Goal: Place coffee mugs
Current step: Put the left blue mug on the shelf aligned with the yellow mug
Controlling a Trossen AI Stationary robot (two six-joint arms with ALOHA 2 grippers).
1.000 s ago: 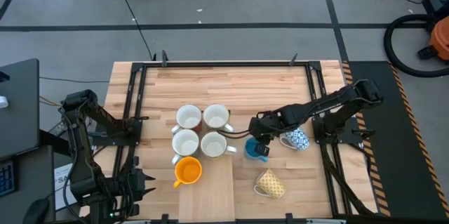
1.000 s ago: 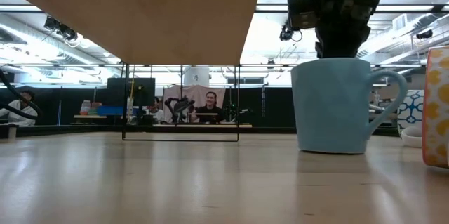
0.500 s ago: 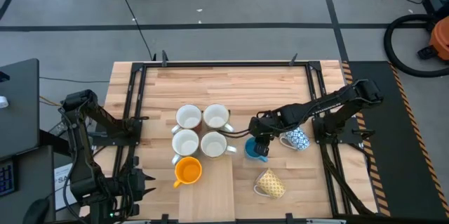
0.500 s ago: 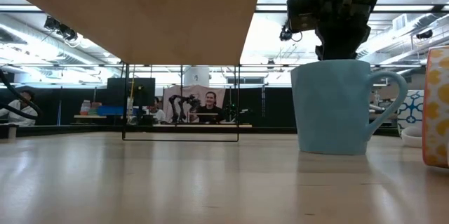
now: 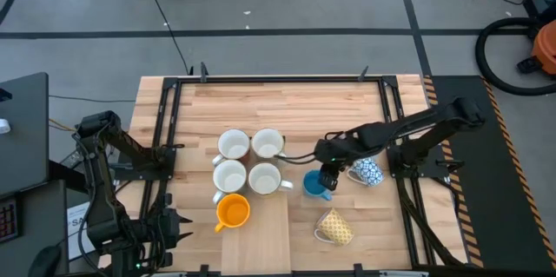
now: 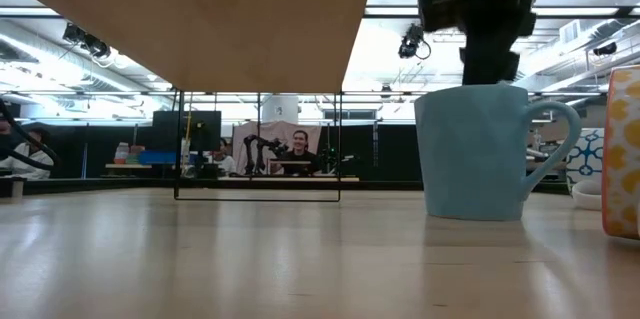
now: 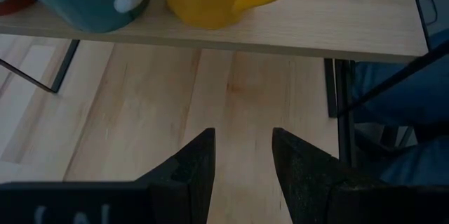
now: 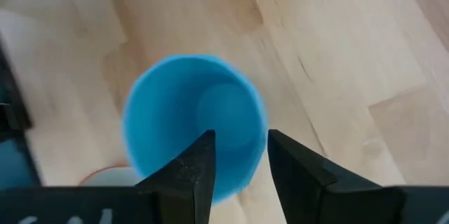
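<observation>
1. The left gripper (image 7: 242,157) waits inside the bench's (image 5: 278,108) left edge, low at the front corner. Its jaws stand parted on nothing.
2. Four white mugs (image 5: 250,160) sit upright in a two-by-two block left of centre. The orange mug (image 5: 232,211) stands just in front of the block, touching or nearly touching it.
3. The blue mug (image 5: 314,185) stands upright on the bench just right of the block, in line with its front row. In the low view its handle sticks out sideways.
4. The right gripper (image 5: 329,175) hangs directly above the blue mug, over the rim's right side. Its jaws are released and hold nothing; in the right wrist view the mug's open mouth lies straight below and between the fingers (image 8: 186,171).
5. That vertical relation decides the next move: the mug lies below the jaws, so the arm can rise clear without brushing the rim. The right arm is by far the nearer.
6. The patterned blue-and-white mug (image 5: 368,172) sits just in front of the right arm; the yellow mug (image 5: 334,226) lies tipped on its side nearer the front.
7. A second ago the jaws were clenched low at the mug's rim. They have since let go and lifted, and the arm has drawn slightly rightward. The mug has not moved.
</observation>
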